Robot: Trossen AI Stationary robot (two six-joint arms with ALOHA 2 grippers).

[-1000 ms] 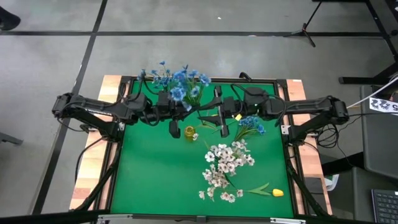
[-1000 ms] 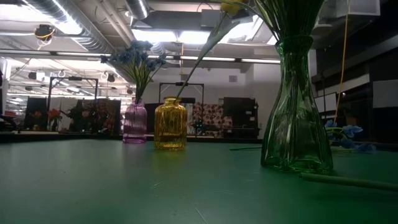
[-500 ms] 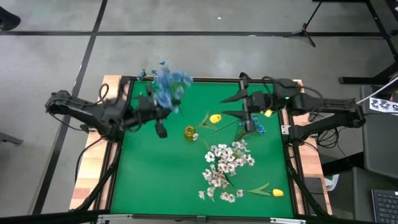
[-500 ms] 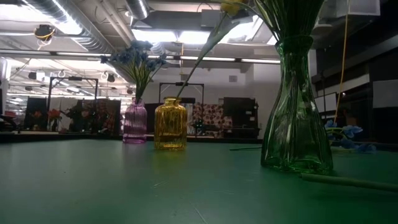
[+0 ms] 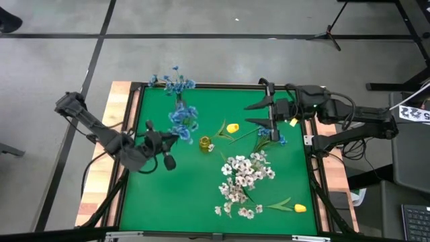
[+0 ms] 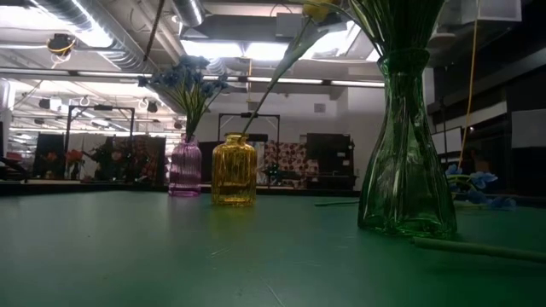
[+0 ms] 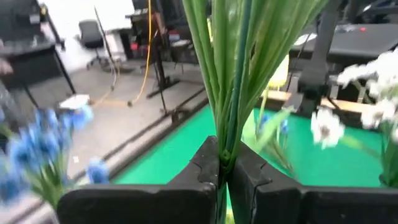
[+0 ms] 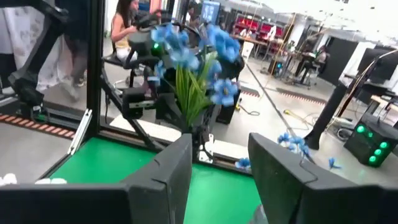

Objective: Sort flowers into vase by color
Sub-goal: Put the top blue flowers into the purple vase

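Note:
My left gripper point(image 5: 166, 138) is at the table's left middle, shut on a bunch of blue flowers point(image 5: 182, 119); the bunch also shows in the right wrist view point(image 8: 193, 53). A pink vase point(image 6: 185, 166) at the far edge holds more blue flowers point(image 5: 171, 82). A yellow vase point(image 5: 205, 142) holds a yellow bud point(image 5: 232, 128). A green vase point(image 6: 406, 145) holds white flowers point(image 5: 245, 176). My right gripper point(image 5: 267, 114) is open and empty at the far right, above a blue sprig point(image 5: 272, 136) that lies on the mat. My left gripper pinches the bunch's green stems and leaves point(image 7: 225, 140) between its two shut fingers point(image 7: 199, 168), several together. The fingers lie across the stems. The stems rise past the fingertips and the blue blossoms stand beyond them, clear of the mat.
A yellow bud on its stem point(image 5: 290, 206) lies on the mat at the near right. The green mat point(image 5: 154, 195) has a raised dark frame around it. Free mat lies at the near left.
My left gripper has drawn back from the table's far middle toward the left and near edges, carrying the blue bunch away from the pink vase. My right gripper has pulled back from the middle toward the right edge.

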